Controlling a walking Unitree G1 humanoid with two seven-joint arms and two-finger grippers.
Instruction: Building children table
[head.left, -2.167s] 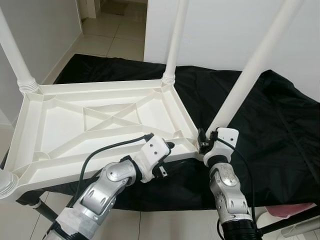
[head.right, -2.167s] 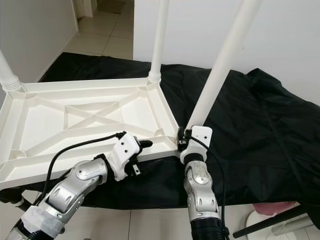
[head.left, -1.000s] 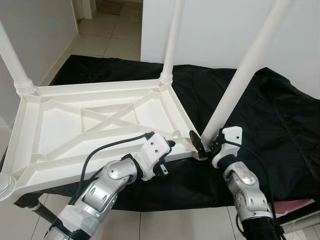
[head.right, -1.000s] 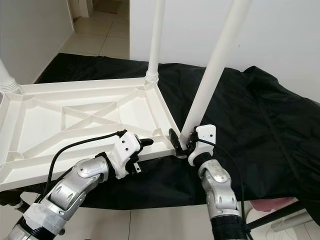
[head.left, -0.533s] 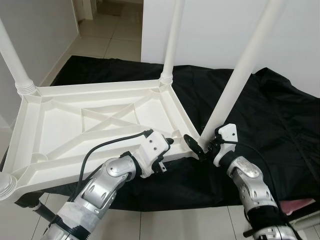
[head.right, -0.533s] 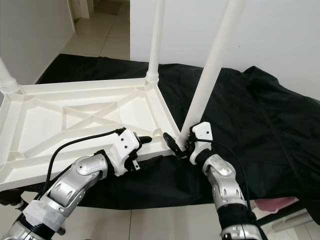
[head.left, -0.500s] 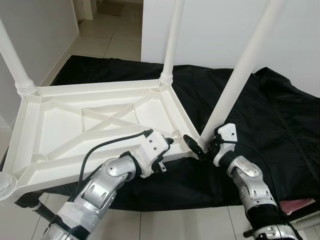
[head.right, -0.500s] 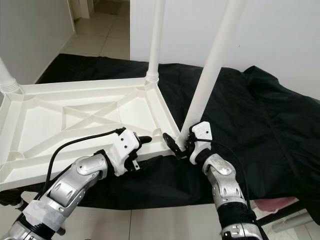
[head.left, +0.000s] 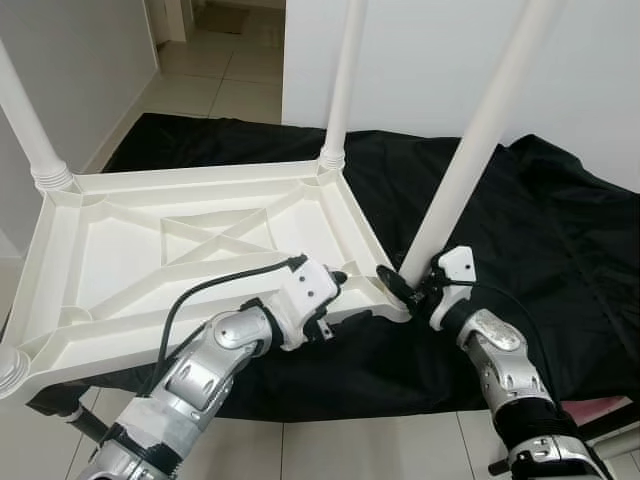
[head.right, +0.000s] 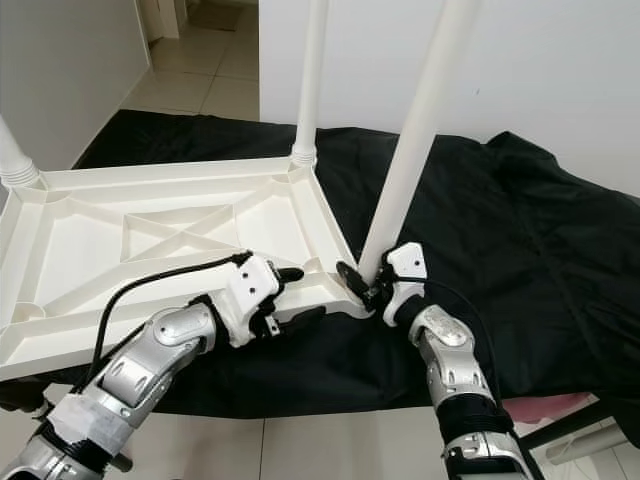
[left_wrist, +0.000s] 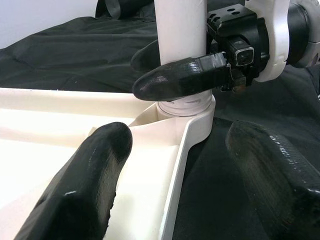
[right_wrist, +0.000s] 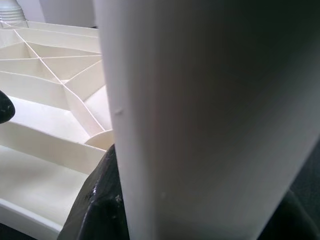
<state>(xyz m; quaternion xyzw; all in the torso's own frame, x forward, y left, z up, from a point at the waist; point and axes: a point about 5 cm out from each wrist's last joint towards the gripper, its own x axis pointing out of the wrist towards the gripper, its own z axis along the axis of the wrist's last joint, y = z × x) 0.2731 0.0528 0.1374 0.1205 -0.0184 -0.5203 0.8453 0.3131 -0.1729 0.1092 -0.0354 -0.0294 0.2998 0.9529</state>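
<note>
Two grippers work at the near corner of the upturned white table (head.left: 190, 240), which lies on black cloth (head.left: 540, 240). Left gripper (head.left: 335, 300), fingers spread apart, straddles the table's near rim, forearm reaching in from the near left. Right gripper (head.right: 362, 282) is clamped around the base of the corner leg (head.right: 415, 130), forearm angled up from the near right.

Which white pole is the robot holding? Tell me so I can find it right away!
Find the big white table top lying upside down on the black cloth, with legs sticking up from its corners. Go to the corner nearest the robot, on its right side. The leg there leans, and it is the one with the right gripper clamped round its bottom.
</note>
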